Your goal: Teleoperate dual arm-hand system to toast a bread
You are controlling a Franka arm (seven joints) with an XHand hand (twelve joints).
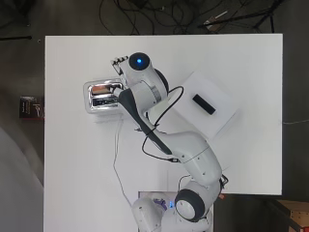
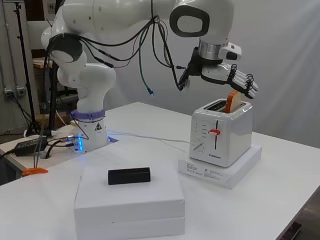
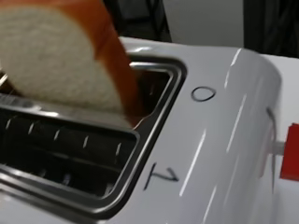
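White toaster (image 2: pixel 221 134) with a red lever (image 2: pixel 214 132): we are seeing it sitting on a flat white box (image 2: pixel 221 167), near the table (image 2: pixel 280 200) edge opposite the arm's base. We are viewing the bread slice (image 2: pixel 232 101), orange-crusted and pale-faced, standing partly inside one toaster slot, tilted, with its upper half sticking out above the top. We are finding the robot hand (image 2: pixel 235 77) hovering just above the slice with its fingers (image 2: pixel 243 82) extended and nearly straight, curled round nothing; we cannot tell whether they are touching the crust. In the wrist view, the slice is leaning in the far slot while the near slot is showing bare wire guides. Elsewhere, a second white box (image 2: pixel 129 201) is carrying a small black block (image 2: pixel 129 175), well apart from the toaster.
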